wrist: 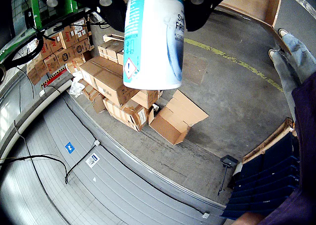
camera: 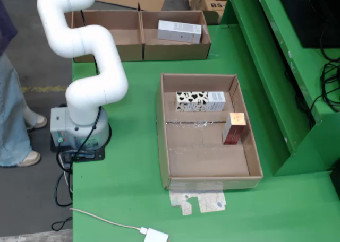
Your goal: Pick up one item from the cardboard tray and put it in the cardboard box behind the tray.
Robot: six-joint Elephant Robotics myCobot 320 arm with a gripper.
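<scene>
Item one, held: in the view that rides on the arm I see a white and teal can [wrist: 154, 37] hanging between the black jaws [wrist: 150, 0], which are clamped on its upper part; its printed label and a small hazard diamond face the lens. Behind it that view shows only a concrete floor with stacked cartons [wrist: 106, 82], well away from the worktop.

Item two, arm: in the fixed view I see the white arm [camera: 85, 56] rising from its base [camera: 79, 130] at the left edge of the green worktop [camera: 127, 199] and bending up out of the top of the picture; the jaws are out of that frame.

Item three, cardboard tray [camera: 162, 141]: open, lying mid-worktop. It holds a black-and-white patterned carton [camera: 201, 101] lying flat near the far wall, and a red and copper box [camera: 234, 128] standing upright near the right wall, the two apart.

Item four, cardboard box [camera: 143, 51]: behind the tray, two compartments. A white carton [camera: 179, 31] lies in the right one.

Item five, sundry: a white cable and plug [camera: 154, 235] at the near edge.
</scene>
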